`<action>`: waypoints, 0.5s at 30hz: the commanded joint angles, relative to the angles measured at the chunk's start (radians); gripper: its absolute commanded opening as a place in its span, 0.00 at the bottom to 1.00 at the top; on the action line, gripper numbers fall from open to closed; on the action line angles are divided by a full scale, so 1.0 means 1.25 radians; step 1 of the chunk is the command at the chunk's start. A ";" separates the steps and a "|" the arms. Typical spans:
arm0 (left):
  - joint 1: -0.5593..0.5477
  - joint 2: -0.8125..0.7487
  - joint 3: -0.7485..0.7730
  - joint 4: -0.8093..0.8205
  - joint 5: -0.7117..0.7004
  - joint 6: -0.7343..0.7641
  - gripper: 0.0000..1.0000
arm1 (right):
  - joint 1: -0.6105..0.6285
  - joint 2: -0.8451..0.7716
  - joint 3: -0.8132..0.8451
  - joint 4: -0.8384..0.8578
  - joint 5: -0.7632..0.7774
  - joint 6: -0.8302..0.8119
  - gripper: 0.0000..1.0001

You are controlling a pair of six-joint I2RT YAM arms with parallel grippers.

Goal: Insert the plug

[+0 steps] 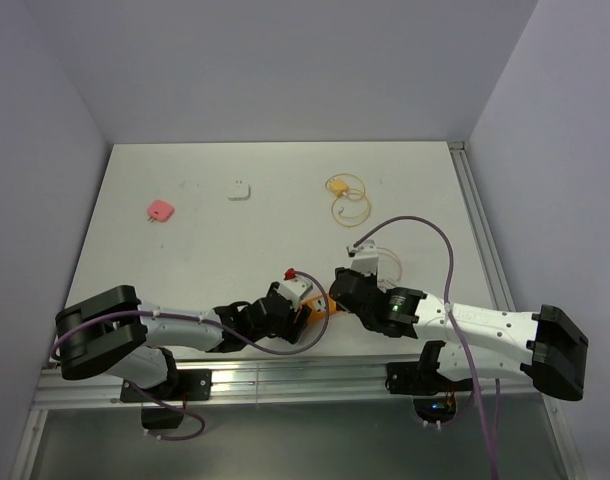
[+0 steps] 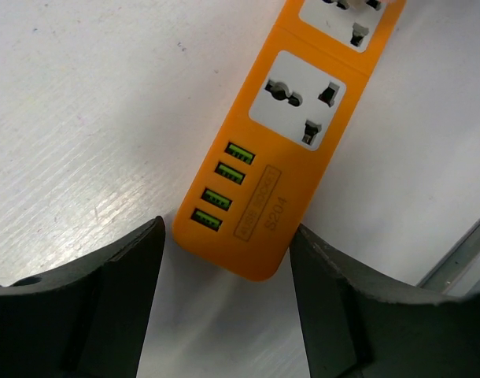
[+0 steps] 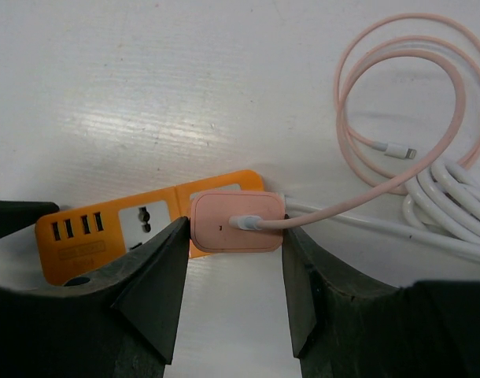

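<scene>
Plug (image 3: 236, 222) on power strip (image 3: 71, 250), pinched by right end effector (image 3: 234, 236); left end effector (image 2: 226, 236) wide apart.

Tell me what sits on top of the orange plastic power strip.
A pink square charger block with a pink cable sits on the orange plastic power strip. It covers one socket; its prongs are hidden.

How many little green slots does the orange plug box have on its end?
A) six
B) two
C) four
C: the left wrist view shows four green USB slots lined up in a row at the end of the orange power strip.
</scene>
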State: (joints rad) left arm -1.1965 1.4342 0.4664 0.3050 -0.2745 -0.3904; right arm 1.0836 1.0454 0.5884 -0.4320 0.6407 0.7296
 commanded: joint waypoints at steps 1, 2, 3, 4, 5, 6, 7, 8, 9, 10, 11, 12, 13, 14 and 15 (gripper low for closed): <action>0.001 -0.034 -0.007 0.004 -0.041 -0.024 0.70 | -0.003 0.008 0.002 0.036 -0.016 -0.017 0.00; 0.001 -0.035 -0.006 0.003 -0.044 -0.024 0.70 | -0.003 0.007 -0.001 0.032 -0.016 -0.014 0.00; 0.001 -0.035 -0.004 0.001 -0.047 -0.024 0.70 | -0.003 0.006 -0.004 0.025 -0.011 -0.006 0.00; 0.001 -0.033 0.000 -0.001 -0.050 -0.024 0.70 | -0.003 0.006 -0.006 0.023 -0.009 -0.002 0.00; 0.001 -0.028 0.002 -0.002 -0.050 -0.025 0.70 | -0.003 0.003 -0.007 0.013 -0.006 -0.001 0.00; 0.001 -0.024 0.004 -0.003 -0.052 -0.025 0.70 | -0.003 0.001 -0.008 0.006 -0.002 0.011 0.00; 0.001 -0.022 0.007 -0.006 -0.058 -0.031 0.70 | -0.003 -0.003 -0.009 0.008 -0.002 0.009 0.00; 0.001 -0.013 0.010 -0.013 -0.060 -0.035 0.70 | -0.003 -0.007 -0.011 0.008 -0.002 0.005 0.00; 0.001 -0.010 0.012 -0.018 -0.064 -0.043 0.70 | -0.003 -0.007 -0.008 0.002 0.003 0.014 0.00; 0.001 -0.005 0.020 -0.022 -0.071 -0.048 0.70 | -0.003 -0.007 -0.007 0.000 0.005 0.015 0.00; 0.001 0.002 0.022 -0.032 -0.072 -0.052 0.70 | -0.003 -0.004 -0.007 0.001 0.005 0.015 0.00; 0.001 0.006 0.024 -0.032 -0.072 -0.056 0.70 | -0.003 -0.003 -0.007 0.003 0.004 0.014 0.00; 0.001 0.009 0.023 -0.033 -0.075 -0.061 0.70 | -0.003 0.001 -0.006 0.002 0.004 0.014 0.00; 0.001 0.009 0.022 -0.033 -0.083 -0.064 0.70 | -0.004 0.008 -0.004 0.000 0.003 0.018 0.00; 0.001 0.006 0.021 -0.035 -0.087 -0.072 0.70 | -0.003 0.013 -0.003 -0.003 0.002 0.019 0.00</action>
State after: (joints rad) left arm -1.1965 1.4338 0.4679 0.2775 -0.3443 -0.4431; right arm 1.0836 1.0550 0.5819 -0.4282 0.6197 0.7395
